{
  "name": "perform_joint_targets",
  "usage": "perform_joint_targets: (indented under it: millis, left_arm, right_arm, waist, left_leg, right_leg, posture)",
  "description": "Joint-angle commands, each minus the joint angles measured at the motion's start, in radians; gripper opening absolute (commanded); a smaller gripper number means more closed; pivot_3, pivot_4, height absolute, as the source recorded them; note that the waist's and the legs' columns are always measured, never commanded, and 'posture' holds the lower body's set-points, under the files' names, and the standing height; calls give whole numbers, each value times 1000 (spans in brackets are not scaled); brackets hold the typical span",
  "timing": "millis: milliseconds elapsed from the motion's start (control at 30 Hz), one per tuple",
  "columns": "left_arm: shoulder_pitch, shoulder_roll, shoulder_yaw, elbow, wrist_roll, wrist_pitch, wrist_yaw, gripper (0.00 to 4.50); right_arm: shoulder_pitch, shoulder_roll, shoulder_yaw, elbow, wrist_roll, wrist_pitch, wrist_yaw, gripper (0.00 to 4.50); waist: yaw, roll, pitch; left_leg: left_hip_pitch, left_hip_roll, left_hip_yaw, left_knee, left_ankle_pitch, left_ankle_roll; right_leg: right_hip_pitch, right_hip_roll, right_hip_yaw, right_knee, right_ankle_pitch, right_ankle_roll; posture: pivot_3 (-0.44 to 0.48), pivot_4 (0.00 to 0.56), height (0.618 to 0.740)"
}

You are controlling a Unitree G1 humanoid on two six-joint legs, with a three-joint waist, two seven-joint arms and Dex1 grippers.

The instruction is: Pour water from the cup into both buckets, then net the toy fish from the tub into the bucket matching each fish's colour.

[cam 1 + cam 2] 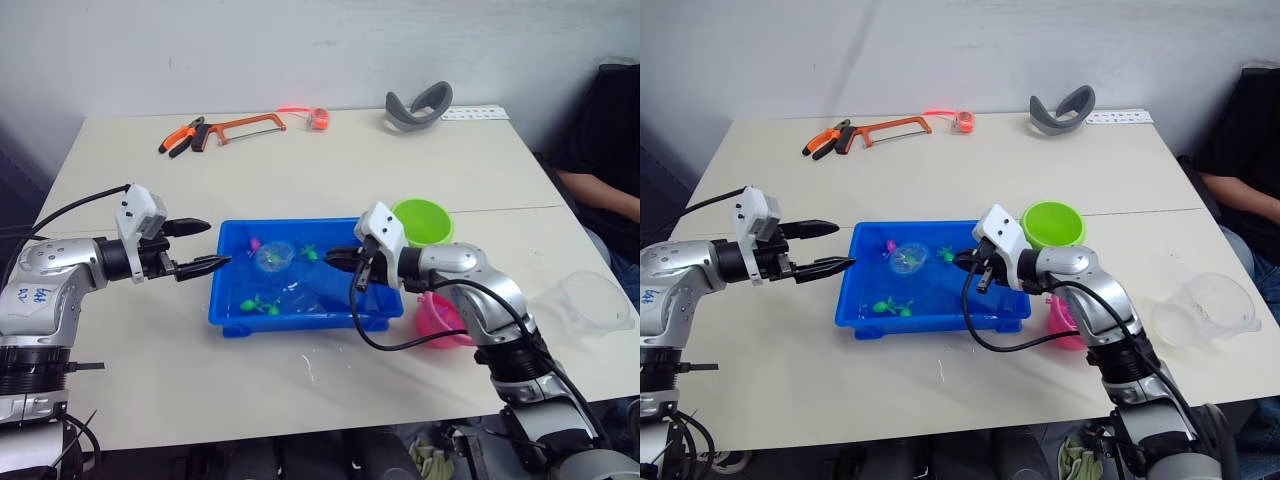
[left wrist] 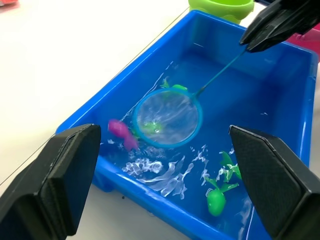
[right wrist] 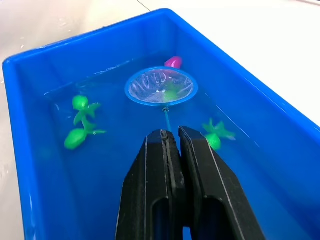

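The right gripper (image 3: 170, 137) is clamped on the thin handle of the net (image 3: 160, 86), whose blue hoop lies in the water of the tub (image 1: 228, 300) with one green fish (image 3: 171, 92) inside it. The left gripper (image 1: 205, 247) hangs with its fingers spread wide over the tub's left rim, holding nothing.

The right wrist view shows five fish: four green and one pink fish (image 3: 173, 62) just beyond the hoop.

There are two buckets: the green bucket (image 1: 422, 220) behind the tub's right end and the pink bucket (image 1: 443, 318) just right of the tub, partly hidden by the right arm. The head views alone show one clear cup (image 1: 588, 302) standing upright at the table's right edge (image 1: 560, 215).
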Motion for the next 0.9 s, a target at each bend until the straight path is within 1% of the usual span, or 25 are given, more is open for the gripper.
perform_joint_targets:
  millis: [33,167,400,600,900]
  left_arm:
    - [-26,10,-11,16,14,-29,-29,4448]
    - [-12,36,-20,37,31,-48,-60,4448]
    - [63,86,7,4,31,-53,-95,4448]
    - [103,90,40,-47,14,-34,-74,4448]
    - [120,88,70,-75,0,-14,-48,4448]
  right_arm:
    - [6,-21,-17,-54,11,6,1,0]
    - [-9,-17,-9,-28,2,-6,0,0]
    - [-73,15,46,98,-61,-80,2,0]
    - [-122,40,113,214,-141,-192,17,0]
    - [-186,142,112,324,-152,-248,13,0]
  waist:
    - [-1,0,0]
    - [0,0,0]
    - [-3,0,0]
    - [-3,0,0]
    - [-6,0,0]
  left_leg:
    - [0,0,0,0,0,0]
    - [0,0,0,0,0,0]
    - [0,1,1,0,0,0]
    - [0,0,1,0,0,0]
    - [0,1,1,0,0,0]
  right_leg:
    - [0,0,0,0,0,0]
    - [0,0,0,0,0,0]
    - [0,1,1,0,0,0]
    - [0,0,1,0,0,0]
    - [-1,0,1,4,0,0]
  posture:
    - [0,150,740]
    - [0,150,740]
    - [0,150,740]
    - [0,150,740]
    - [0,150,740]
